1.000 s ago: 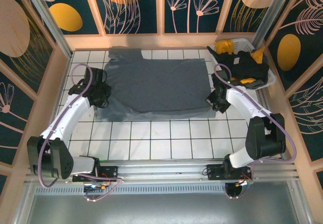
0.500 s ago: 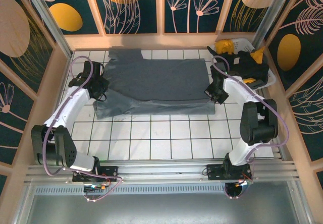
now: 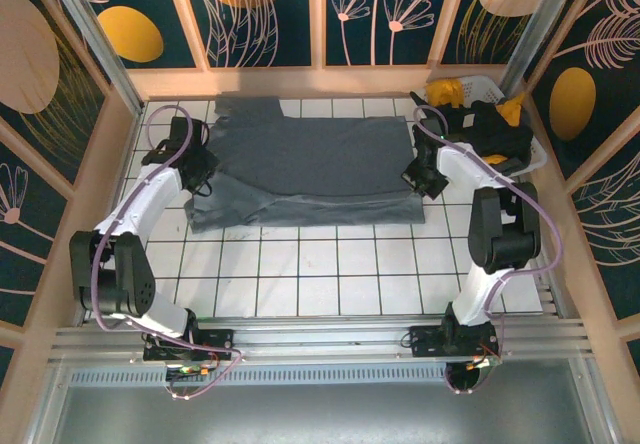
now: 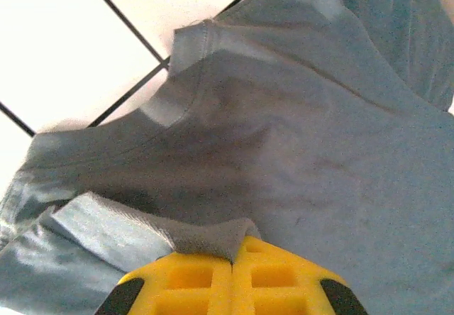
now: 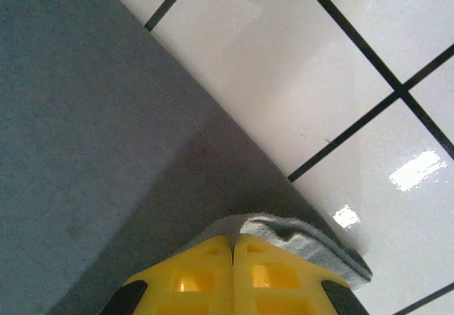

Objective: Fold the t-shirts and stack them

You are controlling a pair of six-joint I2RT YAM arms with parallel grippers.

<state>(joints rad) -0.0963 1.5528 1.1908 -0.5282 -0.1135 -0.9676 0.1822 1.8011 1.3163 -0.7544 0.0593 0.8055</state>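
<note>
Drawn farther back, grey t-shirt [image 3: 310, 159] lies on white tiled floor [image 3: 320, 274].

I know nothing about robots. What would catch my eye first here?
A big grey-blue t-shirt spread over the white tiled table. The left arm and right arm flank it, yellow jaws shut on its side edges. A white basket at the far right holds a black shirt and yellow cloth.

White square tiles [image 3: 320, 264] with dark grout lines cover the floor, and in the right wrist view their glossy surface catches bright glare. Pale wooden framing [image 3: 300, 81] borders them, backed by dark teal panels [image 3: 265, 14] painted with orange discs and pale plant outlines. A white plastic basket [image 3: 484, 85] sits in the far right corner. A ribbed metal rail [image 3: 320, 349] runs along the near edge.
</note>
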